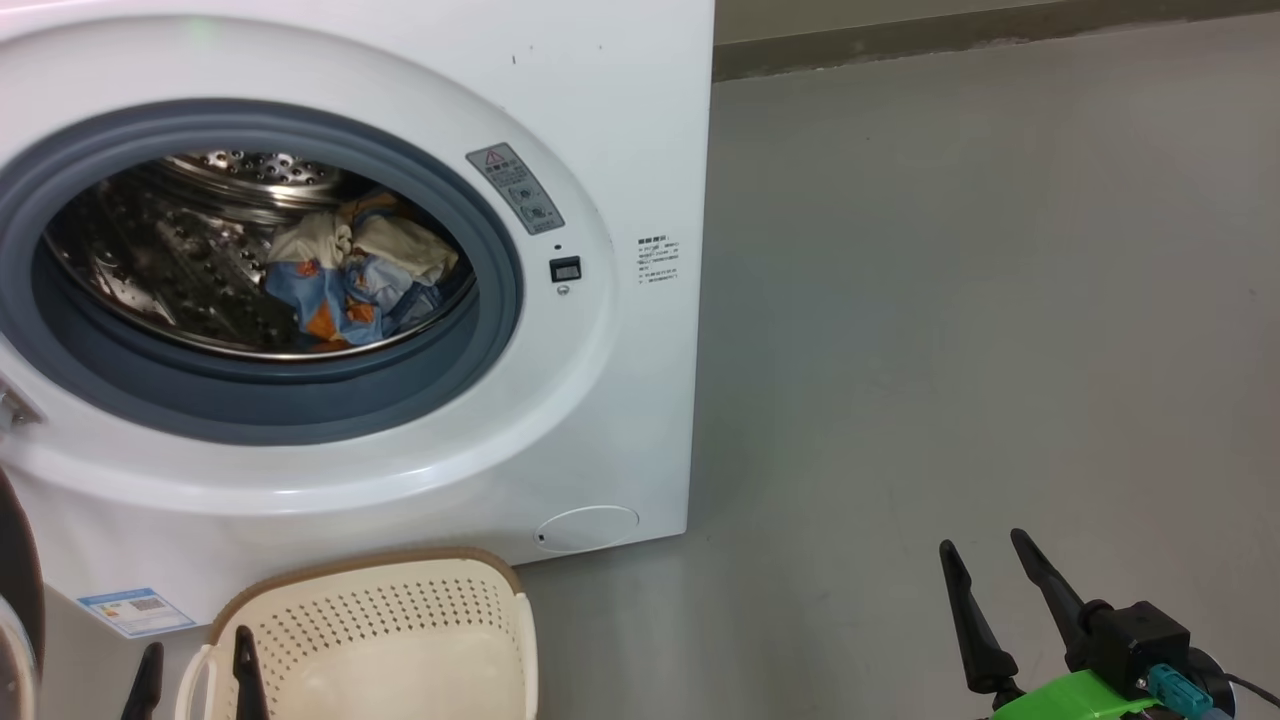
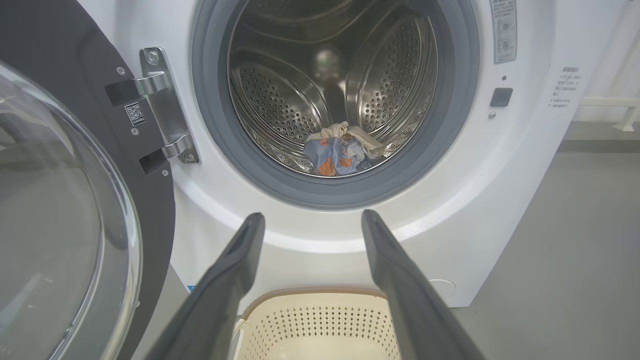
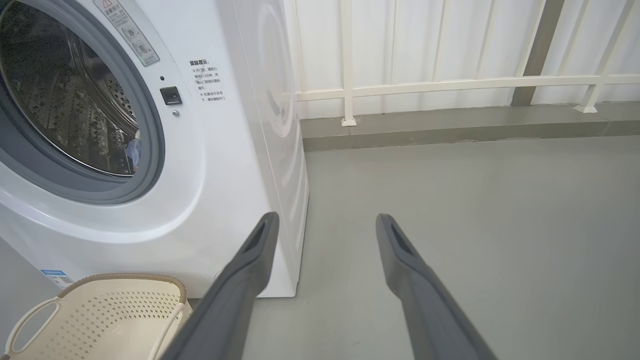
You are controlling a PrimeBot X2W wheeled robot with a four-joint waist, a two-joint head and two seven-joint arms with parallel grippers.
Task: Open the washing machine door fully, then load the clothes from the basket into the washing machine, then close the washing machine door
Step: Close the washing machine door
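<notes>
Since the washing machine (image 1: 620,130) fills the upper left of the head view with its mouth wide open, I judge that only the closing remains. The washing machine door (image 2: 65,210) stands swung out at the left of the left wrist view. Pushed off-centre, it could miss the latch slot (image 1: 565,269) or strain the hinge (image 2: 165,115). The basket (image 1: 400,620) sits on the floor (image 1: 950,300) just before the machine, lower centre. What I see of its inside is bare, and it crowds my left arm's path. The clothes (image 1: 350,280) lie bunched low in the drum (image 2: 280,100), just behind the gasket (image 1: 300,410), so a fold could get pinched. Left tool (image 2: 312,216) and right tool (image 1: 982,540) both hang spread apart, holding nothing.
</notes>
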